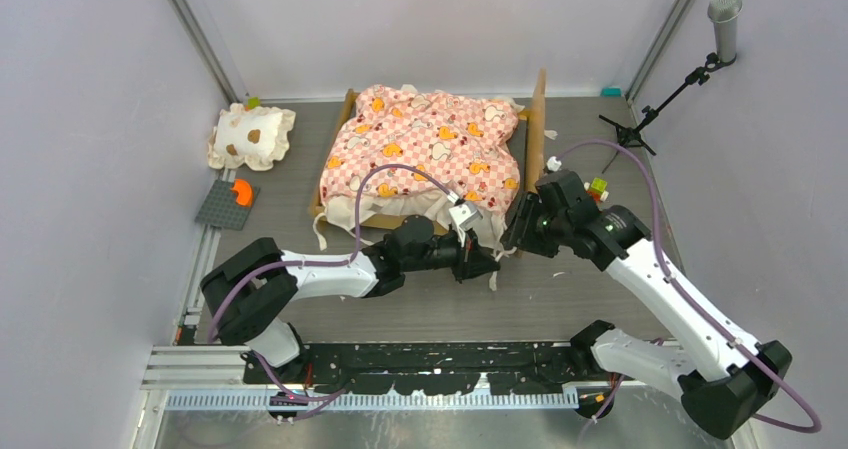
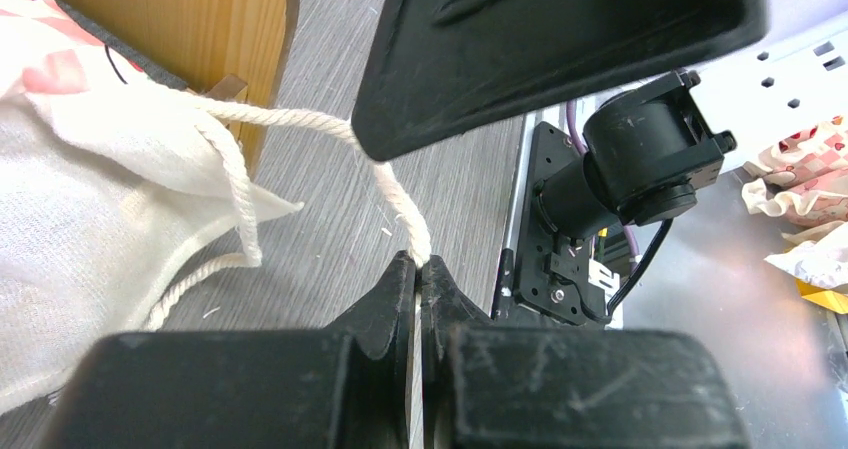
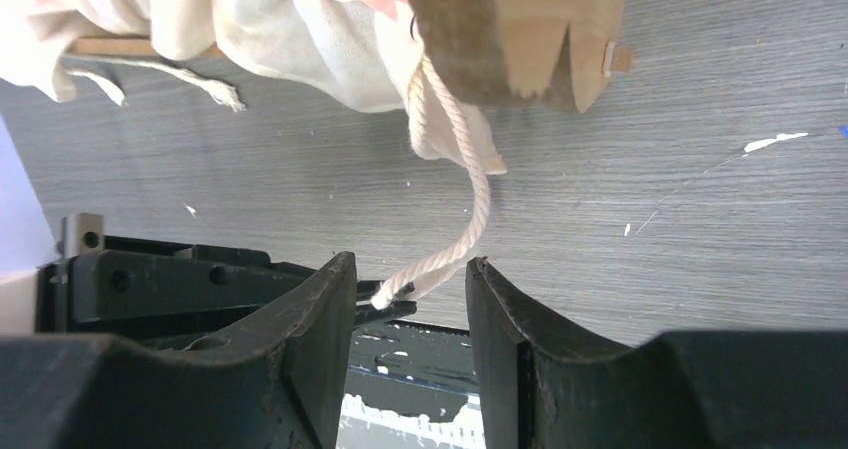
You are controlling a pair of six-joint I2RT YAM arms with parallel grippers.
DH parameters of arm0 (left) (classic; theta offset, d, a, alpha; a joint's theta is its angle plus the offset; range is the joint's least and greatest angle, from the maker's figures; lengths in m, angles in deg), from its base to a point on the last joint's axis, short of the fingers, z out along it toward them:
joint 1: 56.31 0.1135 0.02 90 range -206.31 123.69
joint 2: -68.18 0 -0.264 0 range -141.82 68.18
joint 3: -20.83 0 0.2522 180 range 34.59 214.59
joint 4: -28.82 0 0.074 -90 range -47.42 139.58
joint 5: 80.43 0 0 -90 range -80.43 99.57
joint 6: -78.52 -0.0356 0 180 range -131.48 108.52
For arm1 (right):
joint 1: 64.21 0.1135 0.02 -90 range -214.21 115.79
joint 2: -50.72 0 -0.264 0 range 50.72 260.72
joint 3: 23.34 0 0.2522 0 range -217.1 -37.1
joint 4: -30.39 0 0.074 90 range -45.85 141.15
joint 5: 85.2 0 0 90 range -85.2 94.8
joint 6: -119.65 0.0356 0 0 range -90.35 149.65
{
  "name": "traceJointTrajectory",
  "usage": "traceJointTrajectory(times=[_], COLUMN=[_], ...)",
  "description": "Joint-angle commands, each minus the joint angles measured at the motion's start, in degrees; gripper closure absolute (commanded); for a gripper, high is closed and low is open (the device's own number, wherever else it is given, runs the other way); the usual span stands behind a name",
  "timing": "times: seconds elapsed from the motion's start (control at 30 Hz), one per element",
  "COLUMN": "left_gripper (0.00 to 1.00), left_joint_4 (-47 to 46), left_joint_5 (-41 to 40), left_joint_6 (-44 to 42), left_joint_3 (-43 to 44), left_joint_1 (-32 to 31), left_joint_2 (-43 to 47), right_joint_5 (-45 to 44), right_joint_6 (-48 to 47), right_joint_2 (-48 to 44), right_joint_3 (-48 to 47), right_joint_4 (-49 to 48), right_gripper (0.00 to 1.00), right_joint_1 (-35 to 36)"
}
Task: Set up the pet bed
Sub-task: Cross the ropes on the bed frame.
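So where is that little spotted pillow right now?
In the top view the spotted pillow lies left of the pet bed, apart from it, just beyond a grey plate with an orange piece.

I see smooth pale wood on the pet bed (image 3: 520, 29), a cloth mattress (image 1: 420, 139), a rough twisted cord (image 2: 400, 199).
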Motion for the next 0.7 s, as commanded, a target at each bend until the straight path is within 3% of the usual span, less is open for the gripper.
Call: traceJointTrajectory(times=[0.0,0.17,0.43,0.67], left_gripper=[1.00,1.00,1.00,1.00], left_joint_4=[-4.3,-4.9,-4.9,-5.1], left_joint_5=[-0.9,-0.9,-0.5,0.1], left_joint_6=[-0.5,-0.2,0.1,0.6], left_joint_3=[0.1,0.6,1.7,3.2], left_joint_1=[-0.2,-0.2,-0.2,-0.7], left_joint_2=[1.4,1.1,0.6,-0.6], right_joint_5=[-3.5,-3.2,-1.8,0.0], right_joint_6=[3.3,5.8,14.0,17.7], right_joint_2=[-4.4,-6.6,-16.5,-17.4], right_joint_3=[-0.6,-1.7,8.0,12.8], right_joint_4=[-2.5,-1.0,-6.2,-11.8], right_gripper=[0.51,0.50,0.50,0.50], right_joint_1=[0.1,0.2,0.9,1.1])
